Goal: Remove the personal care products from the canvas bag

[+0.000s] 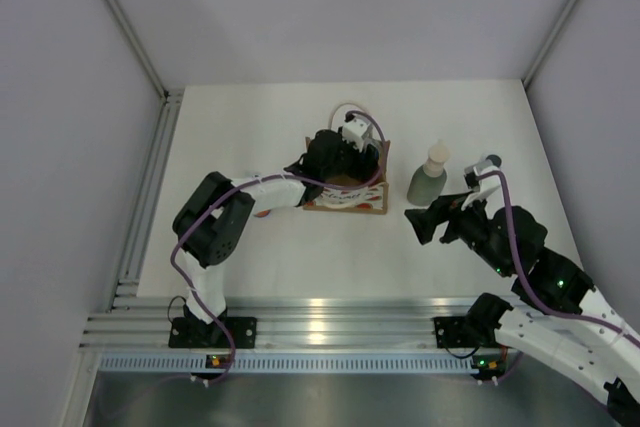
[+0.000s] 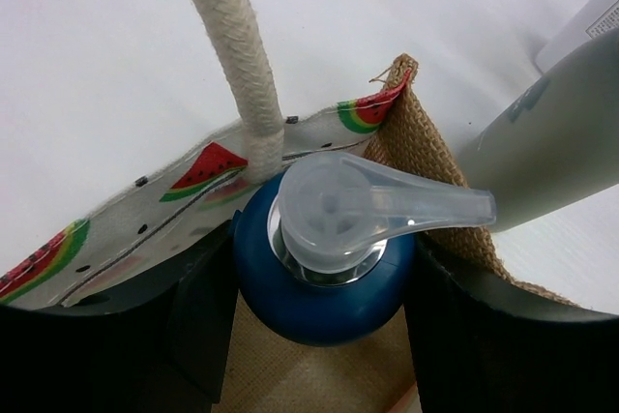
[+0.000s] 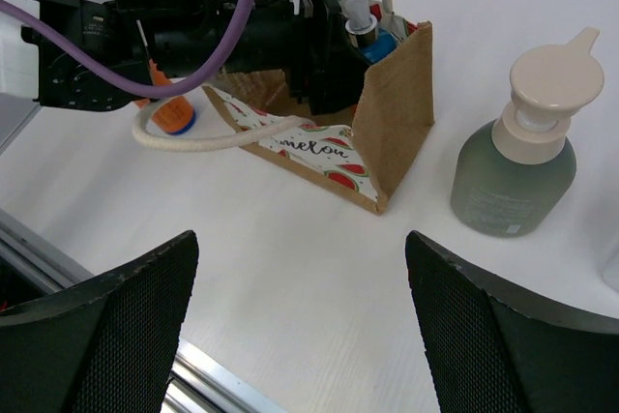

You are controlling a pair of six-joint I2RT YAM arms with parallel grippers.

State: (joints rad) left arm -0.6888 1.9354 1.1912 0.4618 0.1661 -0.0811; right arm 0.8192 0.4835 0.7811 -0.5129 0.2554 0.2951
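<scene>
The canvas bag (image 1: pixel 350 197) stands mid-table, its watermelon-print lining (image 2: pixel 145 229) showing. My left gripper (image 2: pixel 324 287) reaches down into it and is shut on a pump bottle's blue body, a finger pressed against each side. The same bottle (image 3: pixel 372 41) shows inside the bag (image 3: pixel 392 123) in the right wrist view. An orange bottle with a blue cap (image 3: pixel 172 115) lies on the table left of the bag. The grey-green bottle with the beige pump (image 1: pixel 427 179) stands right of the bag. My right gripper (image 3: pixel 300 316) hovers open and empty near the grey-green bottle (image 3: pixel 513 176).
A white bottle with a bluish top (image 1: pixel 487 163) stands just right of the grey-green one, close to my right wrist. One rope handle (image 3: pixel 222 137) droops onto the table; the other (image 2: pixel 237 45) rises beside the held bottle. Walls enclose the table on three sides.
</scene>
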